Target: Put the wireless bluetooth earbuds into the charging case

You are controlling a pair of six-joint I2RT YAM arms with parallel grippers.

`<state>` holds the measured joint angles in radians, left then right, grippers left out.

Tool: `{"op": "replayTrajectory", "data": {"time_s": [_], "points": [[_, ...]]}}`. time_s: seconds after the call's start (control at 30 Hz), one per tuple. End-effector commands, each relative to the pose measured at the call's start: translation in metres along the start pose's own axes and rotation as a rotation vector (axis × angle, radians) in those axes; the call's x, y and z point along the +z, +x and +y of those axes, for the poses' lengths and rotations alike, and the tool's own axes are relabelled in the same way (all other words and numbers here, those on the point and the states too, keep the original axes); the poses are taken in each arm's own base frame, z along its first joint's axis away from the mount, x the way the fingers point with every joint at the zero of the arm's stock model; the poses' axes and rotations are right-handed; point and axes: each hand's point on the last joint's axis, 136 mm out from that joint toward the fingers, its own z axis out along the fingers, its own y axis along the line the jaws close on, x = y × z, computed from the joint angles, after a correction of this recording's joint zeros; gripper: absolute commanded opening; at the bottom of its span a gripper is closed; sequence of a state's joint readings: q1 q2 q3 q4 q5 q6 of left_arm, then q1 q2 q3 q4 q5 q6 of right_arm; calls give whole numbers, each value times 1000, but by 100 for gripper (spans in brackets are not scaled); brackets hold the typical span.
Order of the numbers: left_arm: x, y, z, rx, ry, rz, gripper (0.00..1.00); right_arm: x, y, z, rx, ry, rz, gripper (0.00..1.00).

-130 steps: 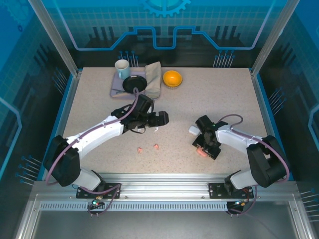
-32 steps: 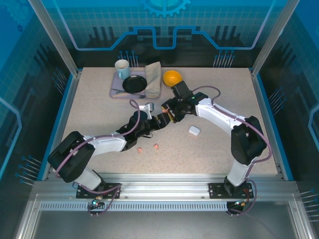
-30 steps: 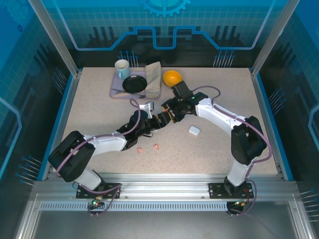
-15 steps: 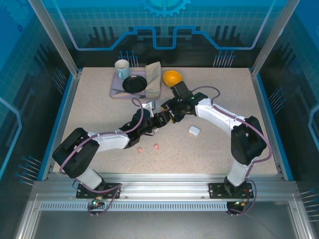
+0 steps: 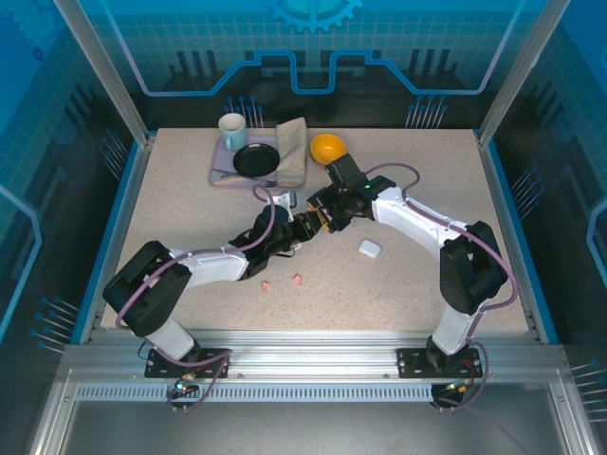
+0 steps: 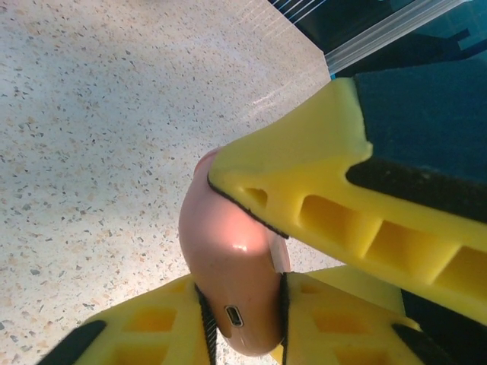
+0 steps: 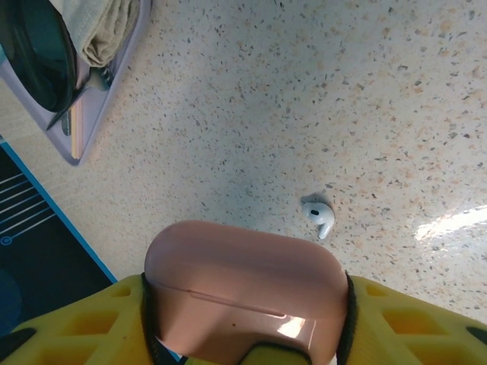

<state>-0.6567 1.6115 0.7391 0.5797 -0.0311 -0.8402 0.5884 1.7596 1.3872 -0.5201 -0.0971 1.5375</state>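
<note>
Holding the pink charging case point(image 6: 228, 243) from both sides above mid-counter. Left gripper point(image 6: 242, 304) is clenched on the narrow end with the charge port. Right gripper point(image 7: 247, 289) is clenched across the wide body, lid seam facing its camera. My read: one arm braces while the other works the lid, or it's a handoff. Lid looks closed, so nothing is inserted yet.

Case is glossy, rounded plastic, pebble-shaped and likely slick. Yellow hollow-ribbed fingers point(image 6: 327, 190) look compliant, and the black pads give the friction. Off-centre squeeze could squirt it out.

Pink earbuds point(image 5: 297, 279) lie loose on the speckled matte counter point(image 7: 380, 91), nearer the arm bases. White earbud point(image 7: 318, 217), tiny and stemmed, lies on the counter under the right gripper. White charging case point(image 5: 370, 248) sits to the right, apart from both grippers.
</note>
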Motion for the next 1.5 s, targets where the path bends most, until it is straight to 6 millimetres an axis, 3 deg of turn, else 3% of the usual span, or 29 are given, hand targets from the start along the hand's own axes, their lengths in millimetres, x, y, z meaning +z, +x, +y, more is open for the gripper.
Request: {"op": "replayTrajectory", "data": {"time_s": [0.0,0.1,0.23,0.33,0.5,0.63,0.77,0.87,1.13,1.47], "points": [[5,-13,-19,50,48,-29,19,-11,15,0,-11,-16,44,43],[4,-14,-18,56,47,-25,14,-14,15,0,-11,-23,46,47],[1,-15,-16,59,47,-15,5,-24,4,5,-10,-55,34,70],[-4,-17,-16,64,59,4,0,-41,-15,11,-30,-85,-3,80],[-20,-21,-22,104,118,95,0,-75,-44,7,-152,-127,-66,83],[-39,-24,-27,133,199,212,0,-90,-54,4,-407,-224,-81,83],[-58,-29,-33,147,255,299,0,-100,-37,5,-736,-376,-81,82],[-68,-29,-41,164,288,350,0,-107,-16,3,-878,-449,-64,81],[-73,-27,-56,177,344,411,0,-99,30,18,-1005,-573,10,77],[-77,-30,-60,189,348,401,0,-77,36,22,-1002,-545,55,71]]}}
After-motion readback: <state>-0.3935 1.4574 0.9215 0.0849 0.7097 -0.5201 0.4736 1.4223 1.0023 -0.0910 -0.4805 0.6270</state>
